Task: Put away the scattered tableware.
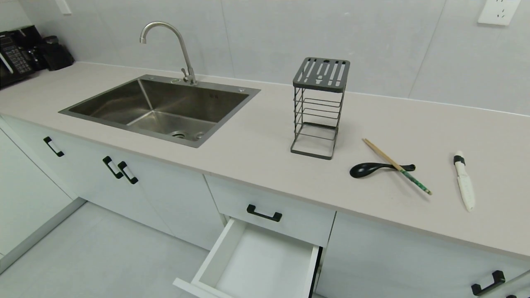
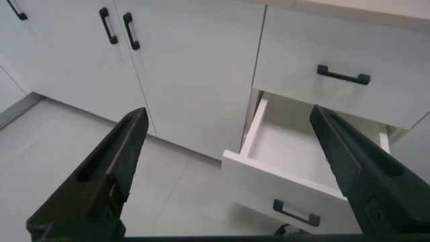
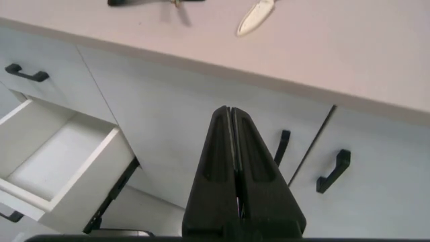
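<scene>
My right gripper (image 3: pixel 232 114), jaws pressed together and empty, hangs before the cabinet fronts below the counter (image 1: pixel 256 153). I judge it nearer the tableware than my left gripper (image 2: pixel 225 117), spread wide facing the open drawer (image 1: pixel 252 265). In the head view, 3 pieces lie at 4 o'clock from the rack (image 1: pixel 319 107): spoon (image 1: pixel 366 169), chopsticks (image 1: pixel 396 166) running 10 to 4 o'clock across its handle, and white knife (image 1: pixel 463 181) lying 12 to 6.

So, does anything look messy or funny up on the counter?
Yes. A black spoon, chopsticks and a white knife lie loose on the counter beside the wire rack, not put away. The chopsticks lie crossed over the spoon's handle. Below, one drawer hangs open.
</scene>
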{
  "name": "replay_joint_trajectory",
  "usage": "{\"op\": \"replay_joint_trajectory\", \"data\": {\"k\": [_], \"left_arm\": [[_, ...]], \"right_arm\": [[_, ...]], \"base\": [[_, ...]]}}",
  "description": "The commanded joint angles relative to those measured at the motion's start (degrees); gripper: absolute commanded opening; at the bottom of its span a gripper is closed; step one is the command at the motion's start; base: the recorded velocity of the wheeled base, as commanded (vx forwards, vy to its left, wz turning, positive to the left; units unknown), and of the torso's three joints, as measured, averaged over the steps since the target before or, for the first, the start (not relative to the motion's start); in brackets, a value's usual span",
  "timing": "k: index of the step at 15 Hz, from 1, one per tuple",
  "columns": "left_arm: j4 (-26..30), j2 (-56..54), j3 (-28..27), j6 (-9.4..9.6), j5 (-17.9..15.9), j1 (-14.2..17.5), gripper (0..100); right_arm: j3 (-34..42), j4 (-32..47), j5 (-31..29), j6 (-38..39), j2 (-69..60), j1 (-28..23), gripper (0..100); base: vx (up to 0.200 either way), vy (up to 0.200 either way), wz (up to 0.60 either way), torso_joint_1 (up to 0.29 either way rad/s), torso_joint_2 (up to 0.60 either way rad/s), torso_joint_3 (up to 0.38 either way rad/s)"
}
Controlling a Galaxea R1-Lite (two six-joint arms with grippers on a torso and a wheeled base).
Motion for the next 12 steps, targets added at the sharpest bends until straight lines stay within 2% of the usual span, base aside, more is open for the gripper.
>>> {"op": "replay_joint_trajectory", "data": {"k": [1, 9, 10, 12], "left_arm": [[-0.02, 0.07, 0.02, -0.02, 0.02, -0.01, 100], [-0.02, 0.07, 0.02, -0.02, 0.02, -0.01, 100], [-0.02, 0.07, 0.02, -0.02, 0.11, -0.01, 100], [-0.02, 0.07, 0.02, -0.02, 0.02, -0.01, 100]], "right_arm": [[0.00, -0.01, 0.02, 0.07, 0.07, 0.01, 0], [0.00, -0.01, 0.10, -0.28, 0.07, 0.01, 0], [0.00, -0.01, 0.10, -0.19, 0.07, 0.01, 100], [0.00, -0.01, 0.10, -0.19, 0.07, 0.01, 100]], "base": [[0.000, 0.000, 0.00, 0.290, -0.53, -0.242], [0.000, 0.000, 0.00, 0.293, -0.57, -0.272], [0.000, 0.000, 0.00, 0.271, -0.52, -0.242], [0.000, 0.000, 0.00, 0.095, -0.18, -0.083]]}}
